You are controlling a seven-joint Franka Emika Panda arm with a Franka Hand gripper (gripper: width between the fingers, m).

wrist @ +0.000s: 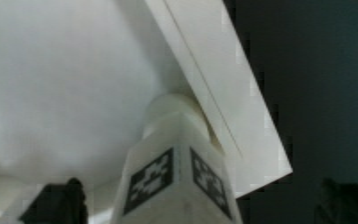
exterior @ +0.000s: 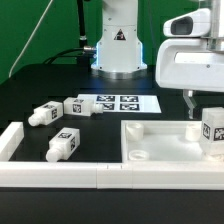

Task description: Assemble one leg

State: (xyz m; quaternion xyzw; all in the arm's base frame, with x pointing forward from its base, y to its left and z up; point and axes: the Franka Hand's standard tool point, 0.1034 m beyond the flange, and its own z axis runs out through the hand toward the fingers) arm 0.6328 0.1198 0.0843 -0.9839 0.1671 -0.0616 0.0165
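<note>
A leg, a stubby white post with square tags, stands upright at the near right corner of the large white tray piece. My gripper is over it, with one finger a little to the leg's left. In the wrist view the leg lies between the dark fingers against the tray's raised rim. A gap shows between that finger and the leg, so the jaws stand open around it. Three more legs lie loose on the table.
The marker board lies flat in front of the robot base. A white rail runs along the front edge, with a short upright piece at the exterior view's left.
</note>
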